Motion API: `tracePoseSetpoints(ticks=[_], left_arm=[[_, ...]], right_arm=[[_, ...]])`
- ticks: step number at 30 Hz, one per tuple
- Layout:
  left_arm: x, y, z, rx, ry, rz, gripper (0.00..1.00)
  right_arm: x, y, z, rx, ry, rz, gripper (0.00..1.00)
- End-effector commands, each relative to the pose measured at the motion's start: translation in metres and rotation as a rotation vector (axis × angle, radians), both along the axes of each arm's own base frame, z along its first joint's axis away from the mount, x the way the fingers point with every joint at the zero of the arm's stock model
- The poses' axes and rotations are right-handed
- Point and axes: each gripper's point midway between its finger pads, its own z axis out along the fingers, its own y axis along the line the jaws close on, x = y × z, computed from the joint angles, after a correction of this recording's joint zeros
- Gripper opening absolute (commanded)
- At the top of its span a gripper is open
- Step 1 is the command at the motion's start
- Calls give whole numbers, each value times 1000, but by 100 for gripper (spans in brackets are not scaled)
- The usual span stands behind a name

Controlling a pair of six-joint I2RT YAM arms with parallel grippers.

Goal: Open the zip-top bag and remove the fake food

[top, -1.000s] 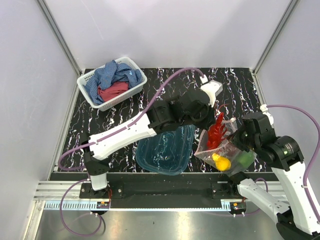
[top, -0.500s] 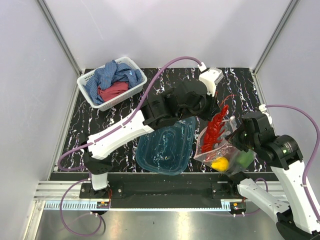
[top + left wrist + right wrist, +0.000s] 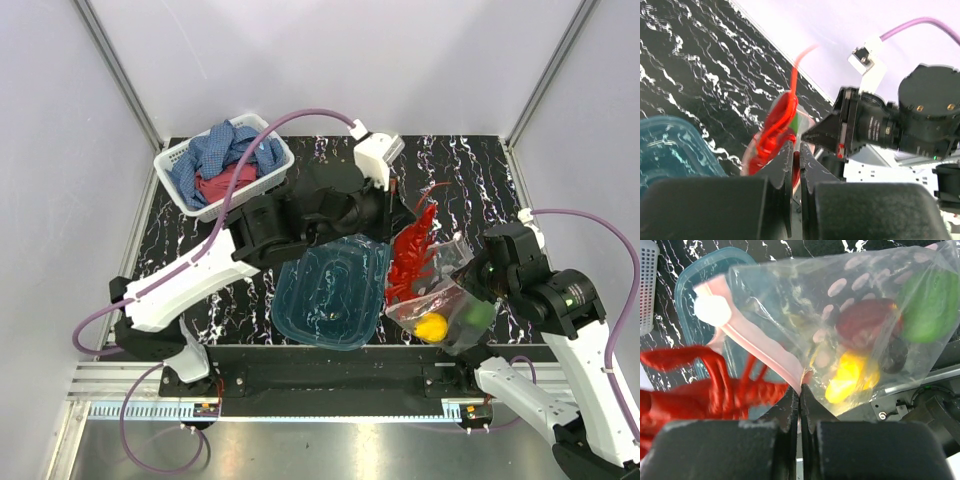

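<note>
My left hand is pinched almost shut on the red lobster, which hangs between the teal tub and the zip-top bag. My right hand is clamped on the bag's pink mouth strip and holds the bag above the desk. I judge this to be the removal step. Next I should carry the lobster clear and set it down, then fetch the yellow fruit and green pepper. The lobster is blurred, so I cannot tell whether its tail is clear of the mouth.
</note>
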Motion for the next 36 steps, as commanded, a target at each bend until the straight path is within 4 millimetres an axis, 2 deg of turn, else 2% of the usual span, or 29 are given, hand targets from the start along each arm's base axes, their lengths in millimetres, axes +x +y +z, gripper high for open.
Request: tracePoseSetpoints(ticks=[1, 4, 7, 8, 10, 12, 13, 15, 16, 17, 19, 20, 21, 22, 24, 25, 26, 27, 28, 31, 32, 34, 36], left_arm=[[-21, -10, 3, -67, 25, -61, 0], [-33, -17, -13, -42, 49, -97, 0], [-32, -13, -3, -56, 24, -79, 0], [-32, -9, 12, -84, 5, -72, 0], [-27, 0, 30, -98, -34, -44, 0], [-25, 13, 63, -159, -77, -16, 0], [-25, 17, 74, -183, -86, -11, 0], [-22, 22, 85, -218, -81, -1, 0], [-21, 21, 83, -217, -67, -6, 0], [-17, 21, 78, -210, -48, -5, 0], [-17, 15, 55, -162, -22, -18, 0], [-22, 12, 43, -139, -3, -48, 7], [-25, 11, 31, -113, 11, -64, 27], [-25, 8, 2, -52, 36, -77, 37], [-30, 12, -21, 7, 53, -99, 54], [-31, 15, -46, 58, 73, -98, 57], [-33, 16, -58, 82, 89, -102, 61], [-35, 18, -70, 108, 103, -107, 78], [-37, 20, -86, 140, 120, -114, 92], [-43, 18, -107, 167, 168, -126, 91], [-43, 19, -123, 192, 194, -119, 89], [-42, 12, -137, 208, 212, -121, 82], [-47, 3, -140, 192, 235, -152, 74]], right_arm=[[-9, -4, 5, -5, 27, -13, 0], [-2, 3, 14, 25, 10, -2, 0], [1, 4, 13, 9, 18, 6, 0], [0, 3, 12, 6, 19, 6, 0], [-1, 1, 4, -10, 33, 7, 0], [-4, 0, -4, -18, 49, 8, 0], [-5, 0, -7, -19, 54, 13, 0], [-7, 0, -12, -13, 61, 12, 0], [-8, 1, -12, -6, 58, 13, 0], [-9, 1, -11, -1, 56, 11, 0], [-10, 1, -8, 6, 51, 13, 0], [-11, 1, -7, 6, 49, 12, 0], [-11, 1, -3, 9, 44, 13, 0], [-11, 1, -2, 12, 40, 12, 0], [-9, 3, 4, 21, 29, 15, 0], [-9, 3, 5, 24, 30, 17, 0], [-8, 4, 5, 23, 32, 19, 0], [-8, 4, 7, 25, 28, 21, 0], [-8, 4, 7, 27, 29, 21, 0], [-10, 4, 7, 28, 28, 26, 0], [-11, 4, 5, 27, 34, 25, 0], [-11, 4, 5, 29, 33, 26, 0], [-11, 5, 4, 30, 36, 28, 0]])
